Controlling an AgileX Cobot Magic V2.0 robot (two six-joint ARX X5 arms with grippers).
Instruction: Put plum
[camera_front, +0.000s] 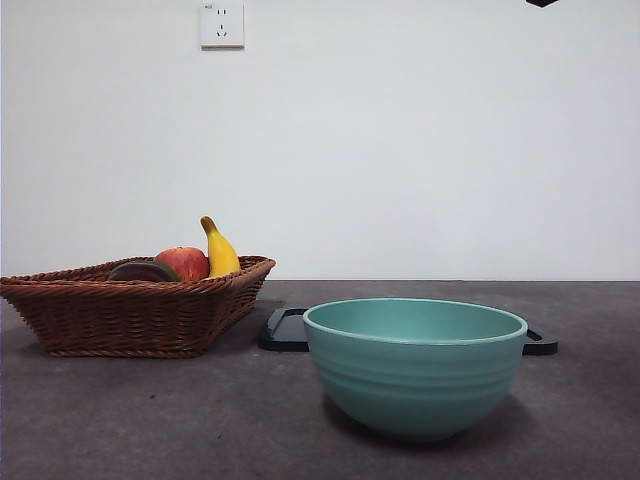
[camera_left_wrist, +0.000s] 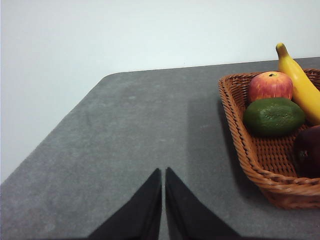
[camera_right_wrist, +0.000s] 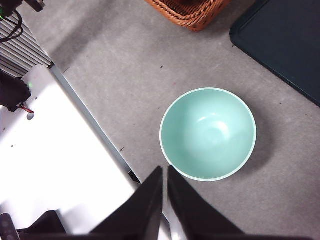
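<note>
Nearest, the round teal ceramic bowl (camera_front: 414, 365) stands empty, a flat dark tray (camera_front: 288, 330) just behind it. Farther left, the brown woven wicker basket (camera_front: 130, 310) holds a red apple (camera_front: 184, 263), yellow banana (camera_front: 219, 250), dull green fruit (camera_left_wrist: 274, 116) and the glossy dark maroon plum (camera_left_wrist: 307, 151). It looks firm and slippery; grasp across its widest part. Left gripper (camera_left_wrist: 163, 172) and right gripper (camera_right_wrist: 164, 170) hang pinched together, empty.

The right gripper (camera_right_wrist: 165, 172) is hanging high over the grey table (camera_right_wrist: 125, 85), its jaws nearly touching. A teal bowl (camera_right_wrist: 208, 133) is sitting empty below. A basket (camera_right_wrist: 192, 12) corner and a dark tray (camera_right_wrist: 285, 40) are lying beyond it.
</note>
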